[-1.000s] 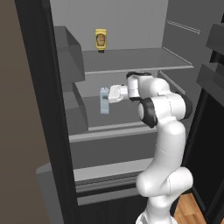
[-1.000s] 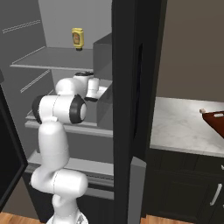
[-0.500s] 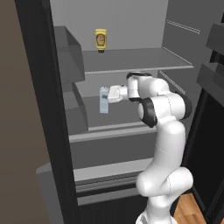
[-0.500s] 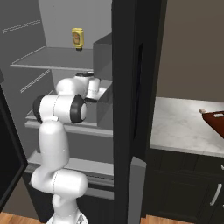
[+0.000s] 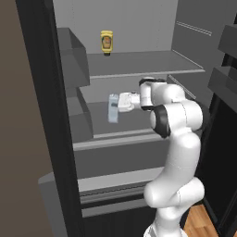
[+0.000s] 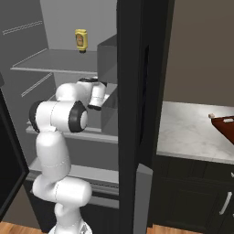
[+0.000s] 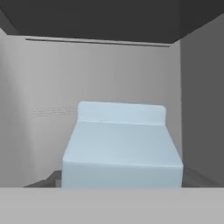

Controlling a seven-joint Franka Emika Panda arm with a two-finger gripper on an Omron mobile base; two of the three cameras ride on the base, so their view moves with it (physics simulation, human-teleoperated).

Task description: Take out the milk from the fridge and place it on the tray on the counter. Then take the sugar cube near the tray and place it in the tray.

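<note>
Reaching into the fridge [image 5: 69, 69], your arm had its gripper [image 5: 121, 102] at the milk [image 5: 113, 108], which stood upright on the middle shelf [image 5: 134, 115], touching the gripper's end. From the hand view the carton [image 7: 121, 146] sat dead ahead and very close, so the fingers looked clenched on it, though the pads themselves were hidden behind it. To do this step well, you would want to lift only slightly, keep the carton upright, and draw it straight back, clear of the shelf above and the door edge, before swinging toward the worktop [image 6: 192, 130]. You had one milk carton, one yellow jar [image 5: 107, 42] on the upper shelf, and one tray [image 6: 226, 125] on the worktop, with one sugar cube [image 6: 211, 116] just beside it.
</note>
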